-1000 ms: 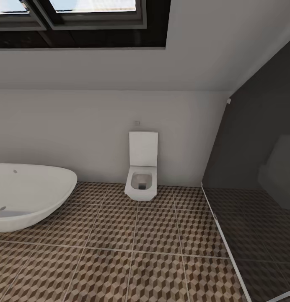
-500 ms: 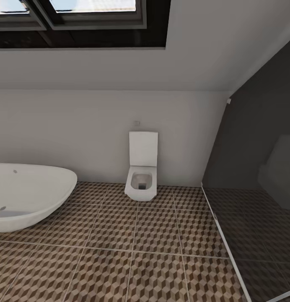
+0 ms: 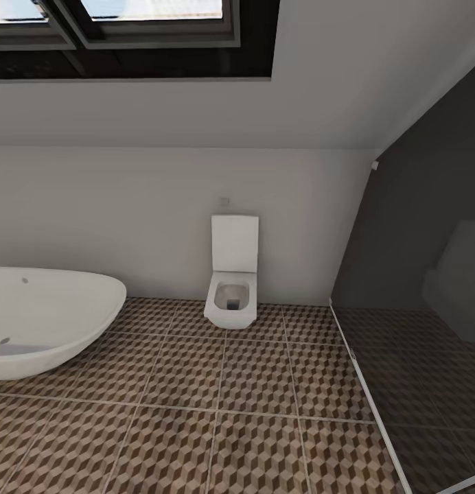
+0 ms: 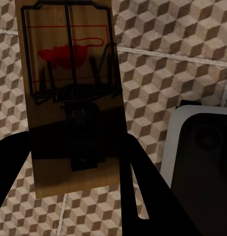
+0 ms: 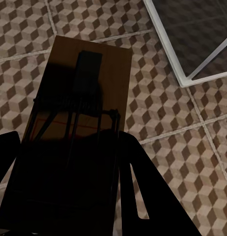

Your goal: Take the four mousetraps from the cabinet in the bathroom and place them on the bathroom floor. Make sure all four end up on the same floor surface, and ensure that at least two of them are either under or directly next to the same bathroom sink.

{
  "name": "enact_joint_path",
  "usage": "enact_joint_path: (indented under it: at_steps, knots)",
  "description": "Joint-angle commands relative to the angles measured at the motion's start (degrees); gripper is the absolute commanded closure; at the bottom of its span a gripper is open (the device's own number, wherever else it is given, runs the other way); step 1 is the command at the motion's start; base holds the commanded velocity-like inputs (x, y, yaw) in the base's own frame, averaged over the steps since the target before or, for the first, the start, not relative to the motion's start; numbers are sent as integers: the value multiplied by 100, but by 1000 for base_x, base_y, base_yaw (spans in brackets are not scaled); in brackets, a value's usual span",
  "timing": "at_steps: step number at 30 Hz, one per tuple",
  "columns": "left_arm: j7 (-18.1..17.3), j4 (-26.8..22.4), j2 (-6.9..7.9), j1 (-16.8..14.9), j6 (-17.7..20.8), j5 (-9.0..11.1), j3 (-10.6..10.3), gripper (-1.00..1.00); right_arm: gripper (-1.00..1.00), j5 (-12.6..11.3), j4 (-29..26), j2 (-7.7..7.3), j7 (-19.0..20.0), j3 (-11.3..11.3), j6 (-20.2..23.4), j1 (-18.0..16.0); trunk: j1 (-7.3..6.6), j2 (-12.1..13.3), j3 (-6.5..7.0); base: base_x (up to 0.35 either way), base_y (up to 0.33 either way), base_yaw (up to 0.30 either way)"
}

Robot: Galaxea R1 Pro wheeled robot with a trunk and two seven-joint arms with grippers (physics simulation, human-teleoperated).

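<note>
While the head view faces a pale grey wall, a square white toilet stands on the cube-patterned bathroom floor, with a white bathtub at left, a dark glass panel at right and skylights above.

From the left wrist view, the left gripper has its dark jaws closed on a tan mousetrap with a red spot, held above the tiles.

From the right wrist view, the right gripper has its jaws clamping a second mousetrap above the floor, near a pale-framed glass edge.
</note>
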Motion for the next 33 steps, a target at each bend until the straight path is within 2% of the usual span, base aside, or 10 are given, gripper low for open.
enact_joint_path:
  at_steps: [1,33]
  knots:
    - [34,15,-3,-7,-18,-12,-40,100,100,-12,-1,-1,-49,50,-9,-3,3,-11,-11,0,0,0]
    - [34,15,-3,-7,-19,-12,-40,100,100,-12,1,-1,-49,50,-9,-3,3,-11,-11,0,0,0]
